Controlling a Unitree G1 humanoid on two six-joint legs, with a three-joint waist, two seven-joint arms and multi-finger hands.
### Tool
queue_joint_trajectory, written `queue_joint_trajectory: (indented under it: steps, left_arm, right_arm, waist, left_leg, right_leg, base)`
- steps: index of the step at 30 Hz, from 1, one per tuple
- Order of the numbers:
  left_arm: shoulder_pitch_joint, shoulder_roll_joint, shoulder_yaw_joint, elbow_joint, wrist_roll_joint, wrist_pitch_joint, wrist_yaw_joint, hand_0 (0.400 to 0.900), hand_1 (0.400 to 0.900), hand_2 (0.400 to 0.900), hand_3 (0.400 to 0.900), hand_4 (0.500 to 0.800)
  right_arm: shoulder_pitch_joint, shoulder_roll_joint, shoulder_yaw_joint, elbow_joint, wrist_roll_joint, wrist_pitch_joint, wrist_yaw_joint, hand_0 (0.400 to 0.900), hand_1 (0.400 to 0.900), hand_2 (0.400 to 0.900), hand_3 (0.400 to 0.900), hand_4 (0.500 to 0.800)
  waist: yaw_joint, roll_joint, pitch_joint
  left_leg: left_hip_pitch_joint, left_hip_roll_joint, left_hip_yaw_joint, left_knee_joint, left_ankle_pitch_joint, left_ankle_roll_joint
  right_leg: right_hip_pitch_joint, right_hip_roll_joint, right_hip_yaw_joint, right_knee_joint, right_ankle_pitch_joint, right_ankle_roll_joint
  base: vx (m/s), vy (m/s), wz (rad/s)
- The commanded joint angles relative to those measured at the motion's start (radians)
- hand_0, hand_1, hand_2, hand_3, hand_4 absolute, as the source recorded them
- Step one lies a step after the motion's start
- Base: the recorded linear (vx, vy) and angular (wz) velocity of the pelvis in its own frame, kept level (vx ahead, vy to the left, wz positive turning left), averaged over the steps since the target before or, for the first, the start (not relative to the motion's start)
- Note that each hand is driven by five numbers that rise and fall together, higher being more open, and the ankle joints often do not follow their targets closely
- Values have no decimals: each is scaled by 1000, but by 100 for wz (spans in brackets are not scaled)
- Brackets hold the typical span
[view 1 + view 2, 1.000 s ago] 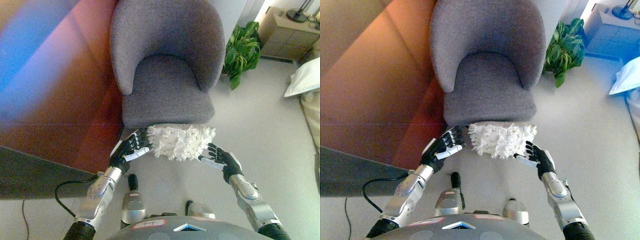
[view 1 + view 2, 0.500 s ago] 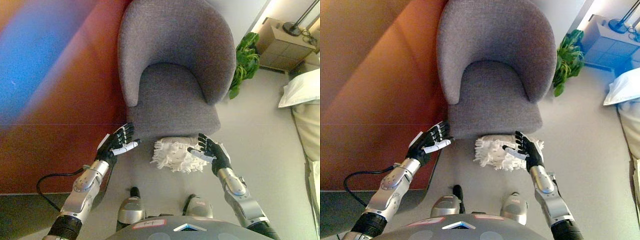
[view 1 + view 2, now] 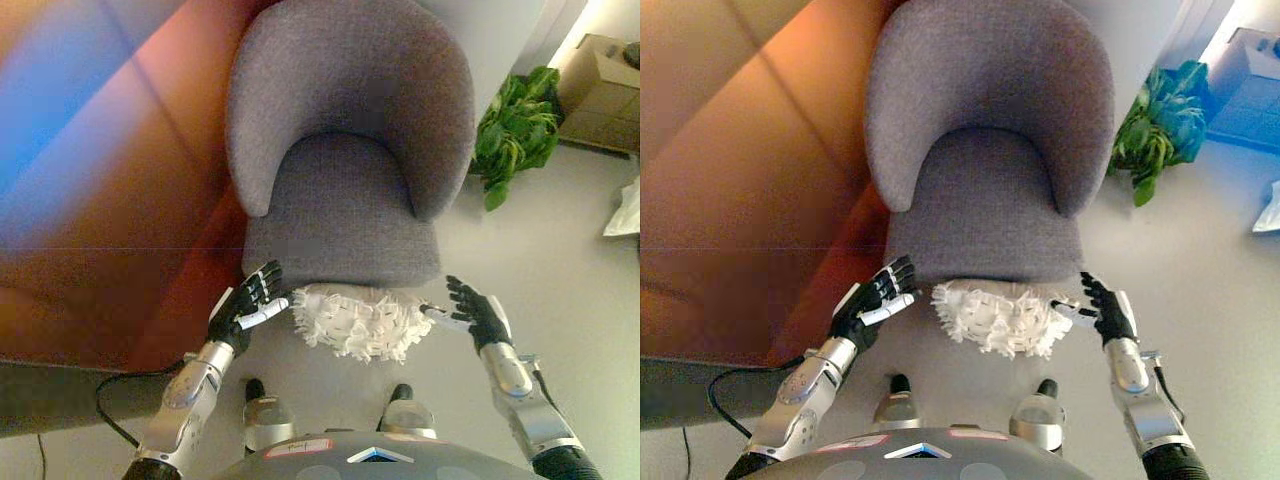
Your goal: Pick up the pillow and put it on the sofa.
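A white shaggy pillow [image 3: 360,320] lies on the floor against the front edge of the grey armchair [image 3: 345,160]. My left hand [image 3: 247,306] hangs just to the pillow's left, fingers straight and spread, its fingertips close to the pillow's fringe. On the pillow's right side my right hand [image 3: 474,310] is open too, a small gap away from the fringe. Neither hand holds the pillow. The same layout shows in the right eye view, with the pillow [image 3: 995,316] between left hand [image 3: 874,301] and right hand [image 3: 1104,310].
A red-brown wooden wall panel [image 3: 110,200] runs along the left. A green potted plant [image 3: 515,135] stands right of the chair, with a bedside cabinet [image 3: 600,90] behind it. Grey floor [image 3: 560,260] spreads to the right.
The camera has shifted. My right hand has come off the pillow's right top and now stands apart on its right; my left hand is nearer the pillow's left edge.
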Motion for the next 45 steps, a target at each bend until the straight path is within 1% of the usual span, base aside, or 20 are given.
queue_joint_trajectory:
  steps: [1,4,5,6,8,10,13,16,18,21,23,24,25,28,32,36,39,41,43,45]
  left_arm:
    - [-80,100,67,-120,-49,-96,-39,900,900,900,900,800]
    - [-121,121,49,-132,-56,-103,-35,900,900,900,900,800]
    - [-128,124,46,-131,-56,-105,-35,900,900,900,900,800]
    - [-158,140,31,-134,-64,-118,-27,900,900,900,900,800]
    - [-205,159,8,-133,-69,-139,-9,900,900,900,900,800]
    - [-251,175,-22,-133,-64,-168,16,900,900,900,900,800]
    - [-294,189,-46,-139,-77,-189,29,900,900,900,900,800]
    - [-330,199,-51,-146,-92,-209,13,900,900,900,900,800]
    - [-357,210,-56,-154,-95,-238,11,900,900,900,900,800]
    - [-379,209,-62,-168,-120,-250,9,900,900,900,900,800]
    - [-384,209,-66,-171,-133,-255,3,900,900,900,900,800]
    - [-385,208,-66,-174,-136,-259,-6,900,900,900,900,800]
    - [-387,208,-66,-172,-138,-263,-7,900,900,900,900,800]
    - [-399,206,-66,-170,-165,-267,-2,900,900,900,900,800]
    - [-411,192,-78,-166,-180,-274,-10,900,900,900,900,800]
    - [-437,172,-107,-148,-201,-288,-23,900,900,900,900,800]
    - [-456,150,-129,-135,-207,-293,-27,900,900,900,900,800]
    - [-466,138,-144,-119,-212,-301,-29,900,900,900,900,800]
    - [-479,122,-157,-106,-215,-299,-30,900,900,900,900,800]
    - [-486,112,-168,-107,-217,-283,-30,900,900,900,900,800]
  right_arm:
    - [-116,4,-21,-87,-184,-55,-86,900,900,900,900,800]
    - [-185,-42,2,-68,-376,-9,-134,900,900,900,900,800]
    - [-195,-46,5,-65,-391,-7,-144,900,900,900,900,800]
    - [-246,-74,23,-49,-475,16,-163,900,900,900,900,800]
    - [-323,-109,47,-19,-565,45,-164,900,900,900,900,800]
    - [-399,-155,60,1,-592,61,-174,900,900,900,900,800]
    - [-483,-206,70,15,-599,78,-179,900,900,900,900,800]
    - [-568,-239,75,43,-596,90,-166,900,900,900,900,800]
    - [-638,-262,84,82,-586,110,-158,900,900,900,900,800]
    - [-713,-284,98,144,-567,123,-163,900,900,900,900,800]
    - [-745,-290,108,182,-549,126,-171,900,900,900,900,800]
    - [-772,-289,117,216,-542,129,-172,900,900,900,900,800]
    - [-794,-289,128,239,-540,133,-173,900,900,900,900,800]
    - [-861,-289,162,292,-528,157,-161,900,900,900,900,800]
    - [-947,-278,205,400,-506,175,-186,900,900,900,900,800]
    - [-1057,-261,262,526,-455,224,-228,900,900,900,900,800]
    - [-1134,-238,292,632,-389,291,-311,900,900,900,900,800]
    - [-1174,-217,300,713,-369,321,-337,900,900,900,900,800]
    - [-1203,-196,313,788,-366,378,-291,900,900,900,900,800]
    - [-1211,-182,325,843,-340,424,-215,900,900,900,900,800]
  waist:
    - [29,-40,28]
    - [35,-33,68]
    - [36,-32,74]
    - [39,-30,111]
    - [41,-28,155]
    - [44,-31,202]
    - [53,-35,249]
    - [60,-32,286]
    - [63,-24,318]
    - [69,-7,329]
    - [74,2,329]
    - [81,12,329]
    - [84,16,329]
    - [94,31,329]
    - [109,51,329]
    - [128,73,329]
    - [143,91,329]
    - [150,102,329]
    - [159,112,329]
    - [168,122,329]
  left_leg:
    - [-23,76,11,116,-29,-2]
    - [-88,83,-32,169,-43,-4]
    - [-100,84,-39,181,-47,-5]
    - [-157,92,-70,234,-59,-7]
    - [-250,94,-114,308,-81,-8]
    - [-359,92,-165,387,-101,-12]
    - [-485,74,-212,474,-129,-9]
    - [-595,73,-231,560,-161,-7]
    - [-685,81,-241,628,-179,-9]
    - [-809,91,-257,724,-209,-8]
    - [-871,88,-271,779,-227,-8]
    - [-908,93,-282,833,-270,-16]
    - [-938,92,-290,862,-279,-17]
    - [-1037,78,-325,947,-301,-12]
    - [-1130,61,-351,1011,-309,-6]
    - [-1205,44,-361,1051,-307,0]
    - [-1243,35,-362,1082,-306,5]
    - [-1259,26,-361,1099,-307,7]
    - [-1268,18,-362,1112,-305,10]
    - [-1279,9,-364,1127,-306,12]
  right_leg:
    - [-80,-141,14,101,61,20]
    - [-162,-180,44,161,58,24]
    - [-174,-185,49,171,57,25]
    - [-232,-206,74,214,54,25]
    - [-325,-231,117,275,43,27]
    - [-427,-255,168,339,31,30]
    - [-552,-271,225,420,7,36]
    - [-675,-273,272,515,-24,39]
    - [-765,-272,300,593,-50,42]
    - [-889,-276,340,702,-87,37]
    - [-950,-281,359,760,-104,34]
    - [-991,-291,373,828,-147,41]
    - [-1024,-294,385,860,-157,40]
    - [-1129,-301,424,948,-182,34]
    - [-1222,-303,454,1011,-197,26]
    - [-1285,-309,473,1060,-215,15]
    - [-1310,-316,482,1103,-237,8]
    - [-1320,-318,488,1127,-250,6]
    - [-1322,-322,495,1146,-260,5]
    - [-1328,-330,509,1168,-270,5]
  base:
    - [4,-51,27]
    - [-31,-44,12]
    - [-107,-62,9]
    - [-151,-51,6]
    - [-214,-30,4]
    - [-225,-12,4]
    - [-189,20,3]
    - [-184,46,-1]
    - [-201,71,0]
    - [-150,93,2]
    - [-58,90,4]
    - [1,101,4]
    - [7,106,5]
    - [-55,100,6]
    - [-33,83,10]
    - [-27,75,13]
    - [-7,77,15]
    - [18,85,16]
    - [32,76,18]
    - [35,54,24]
